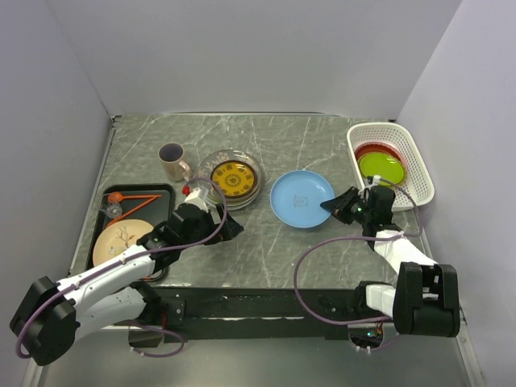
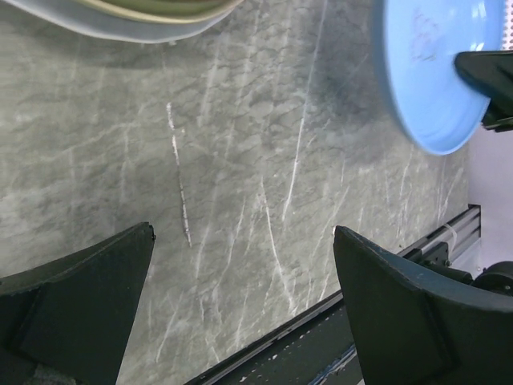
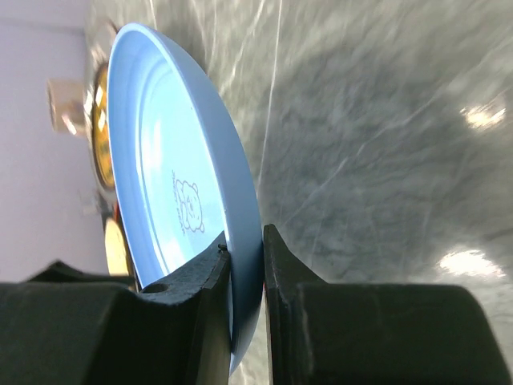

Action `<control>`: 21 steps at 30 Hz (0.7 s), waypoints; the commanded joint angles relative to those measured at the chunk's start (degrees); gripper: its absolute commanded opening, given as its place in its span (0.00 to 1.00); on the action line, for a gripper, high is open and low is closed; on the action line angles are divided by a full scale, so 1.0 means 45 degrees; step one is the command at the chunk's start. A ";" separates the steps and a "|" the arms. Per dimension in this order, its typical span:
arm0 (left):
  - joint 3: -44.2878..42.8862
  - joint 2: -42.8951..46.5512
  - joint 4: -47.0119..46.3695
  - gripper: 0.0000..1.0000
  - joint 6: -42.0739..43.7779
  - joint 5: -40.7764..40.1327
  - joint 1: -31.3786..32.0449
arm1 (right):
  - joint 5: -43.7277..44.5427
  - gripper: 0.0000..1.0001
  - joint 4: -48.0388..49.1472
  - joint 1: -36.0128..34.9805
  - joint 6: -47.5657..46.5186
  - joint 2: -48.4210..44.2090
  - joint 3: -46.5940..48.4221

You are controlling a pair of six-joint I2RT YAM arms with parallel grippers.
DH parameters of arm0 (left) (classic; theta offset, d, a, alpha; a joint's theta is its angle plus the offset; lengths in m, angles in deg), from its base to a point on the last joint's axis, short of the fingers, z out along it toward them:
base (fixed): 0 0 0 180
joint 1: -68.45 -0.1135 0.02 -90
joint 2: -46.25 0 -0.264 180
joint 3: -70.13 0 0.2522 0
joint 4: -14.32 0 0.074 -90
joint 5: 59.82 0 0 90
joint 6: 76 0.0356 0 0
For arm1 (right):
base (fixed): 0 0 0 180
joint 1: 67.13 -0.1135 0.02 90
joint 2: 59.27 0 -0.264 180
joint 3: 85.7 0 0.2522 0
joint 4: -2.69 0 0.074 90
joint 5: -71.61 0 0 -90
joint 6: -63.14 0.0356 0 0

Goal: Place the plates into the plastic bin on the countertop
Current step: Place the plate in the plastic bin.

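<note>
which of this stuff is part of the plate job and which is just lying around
Job: blue plate, pinched by the right pincer; white bin; green plate and red plate inside it; yellow-patterned plate; beige plate.
Lying about: mug; black tray; orange utensils.

The worktop [image 1: 266,250] is a dark grey-green, stone-look slab with thin white veins, walled in on its far, left and right sides. A flat black tray [image 1: 137,187] lies along the left edge, towards the near left corner. Beyond it, nearer the far edge, a beige mug [image 1: 172,161] stands upright. Just right of the mug sits a stack of plates [image 1: 234,179] with a yellow-patterned one on top. A blue plate [image 1: 300,199] lies right of centre, close to the stack but apart from it. A white lattice basket [image 1: 421,171] stands in the far right corner along the right edge.
</note>
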 commanded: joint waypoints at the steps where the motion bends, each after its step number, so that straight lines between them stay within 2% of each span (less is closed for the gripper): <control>1: -0.0034 0.0629 0.0311 0.99 0.0226 -0.0573 0.0055 | -0.0124 0.00 0.1131 0.0608 0.0419 -0.0549 0.0146; 10: 0.0064 0.1157 0.0468 0.99 0.0129 -0.0592 0.0055 | -0.0476 0.00 0.0798 0.1623 0.0282 -0.0139 0.0947; 21: -0.0131 0.0338 -0.0098 0.99 0.0403 -0.0299 0.0036 | -0.0242 0.00 0.0778 0.2561 0.0711 -0.0119 0.1572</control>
